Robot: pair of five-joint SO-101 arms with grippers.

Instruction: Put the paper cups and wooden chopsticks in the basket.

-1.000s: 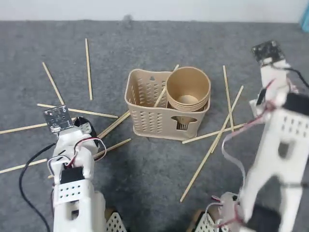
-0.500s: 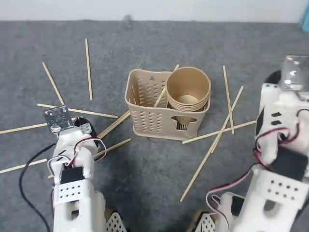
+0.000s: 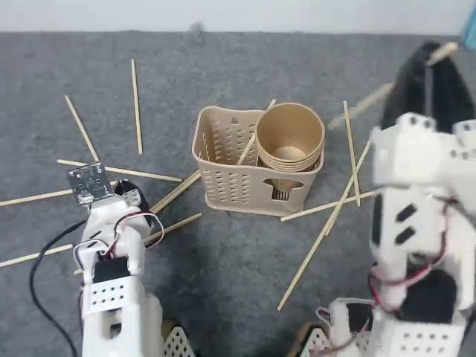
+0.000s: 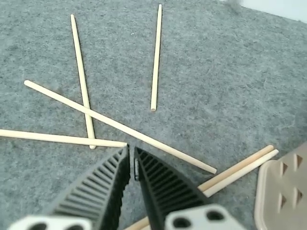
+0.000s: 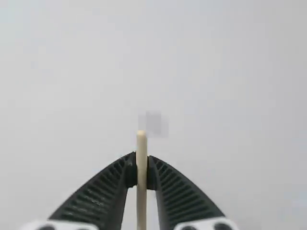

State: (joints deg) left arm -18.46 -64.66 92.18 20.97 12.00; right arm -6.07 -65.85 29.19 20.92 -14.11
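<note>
While the right end effector (image 5: pixel 140 172) is clamped on a pale wooden chopstick (image 5: pixel 141 143) held high, the beige slotted plastic basket (image 3: pixel 223 186) lies below, toward its left, and the stick's long end slants that way. The left end effector (image 4: pixel 130 160) is closed and empty.

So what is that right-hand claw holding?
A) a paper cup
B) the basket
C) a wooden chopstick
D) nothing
C: the right gripper is shut on a chopstick, whose end sticks out past its fingertips.
</note>
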